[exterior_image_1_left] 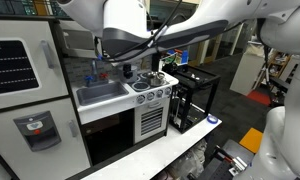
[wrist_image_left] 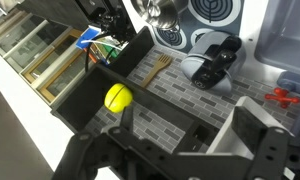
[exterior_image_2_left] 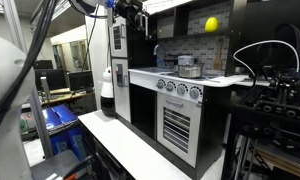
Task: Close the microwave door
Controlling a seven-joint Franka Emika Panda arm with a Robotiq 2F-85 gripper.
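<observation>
Robotiq tool [wrist_image_left: 178,150] was seen in the wrist view with its dark fingers spread wide and nothing held between them; a round yellow ball [wrist_image_left: 117,97] was seen beyond, against a grey brick-patterned wall. In an exterior view the small light-grey-framed microwave door [exterior_image_2_left: 118,42] with its dark window appeared to be swung out from the upper part of the toy kitchen, just beside the raised tool; whether they touched could not be told

Centre-left: yellow ball [wrist_image_left: 117,97] against grey brick panel [wrist_image_left: 180,95]. Stove burner [wrist_image_left: 212,10] at top edge. Gripper [wrist_image_left: 180,150] dark along bottom, jaws spread.
</observation>
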